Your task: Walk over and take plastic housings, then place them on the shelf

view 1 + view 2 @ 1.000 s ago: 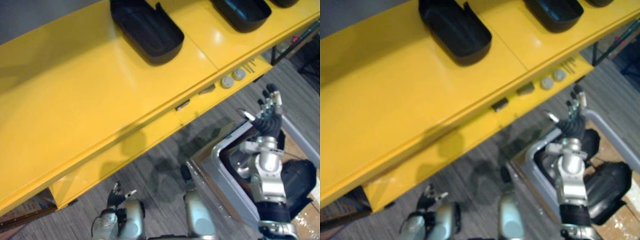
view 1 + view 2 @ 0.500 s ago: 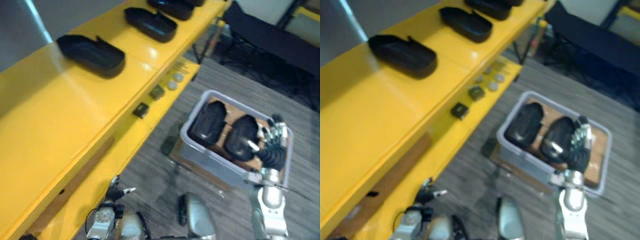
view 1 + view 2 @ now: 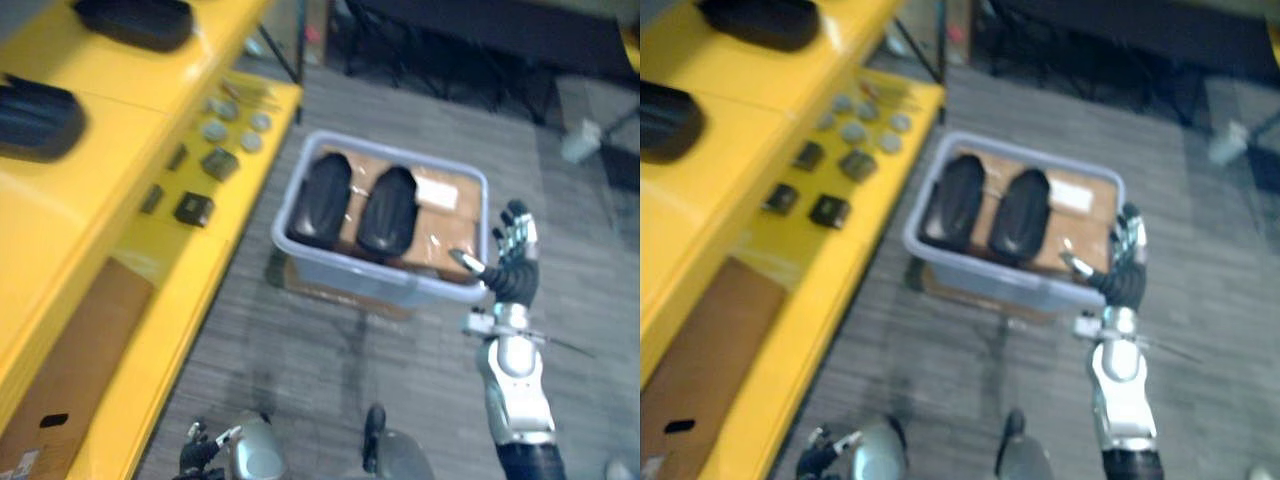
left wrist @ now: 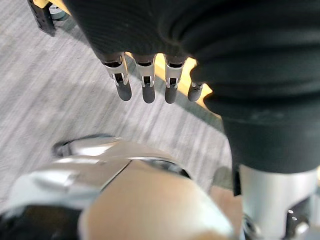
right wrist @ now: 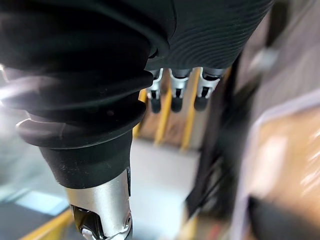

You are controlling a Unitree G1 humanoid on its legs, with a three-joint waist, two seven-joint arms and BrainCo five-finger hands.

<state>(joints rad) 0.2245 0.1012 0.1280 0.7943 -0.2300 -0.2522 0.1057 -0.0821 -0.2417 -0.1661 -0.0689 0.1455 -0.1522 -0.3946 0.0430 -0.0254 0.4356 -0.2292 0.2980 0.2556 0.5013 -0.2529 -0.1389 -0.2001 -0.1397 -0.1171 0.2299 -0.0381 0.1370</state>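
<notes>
Right hand (image 3: 512,270): raised with straight, spread fingers, holding nothing, just beside the grey bin's near right corner.
Left hand (image 4: 144,82): low at the robot's side, fingers relaxed and straight, empty.
Grey bin (image 3: 372,282): on the floor, close to the yellow shelf (image 3: 110,100).
Plastic housings (image 3: 387,208): two black domed shells side by side in the bin, lying on cardboard; more housings rest on the shelf.
Handling: probably light, stiff and thin-walled; the glossy curve looks slippery.
Hold: likely best across the narrow width near the middle, thumb against one long edge, fingers on the other.
</notes>
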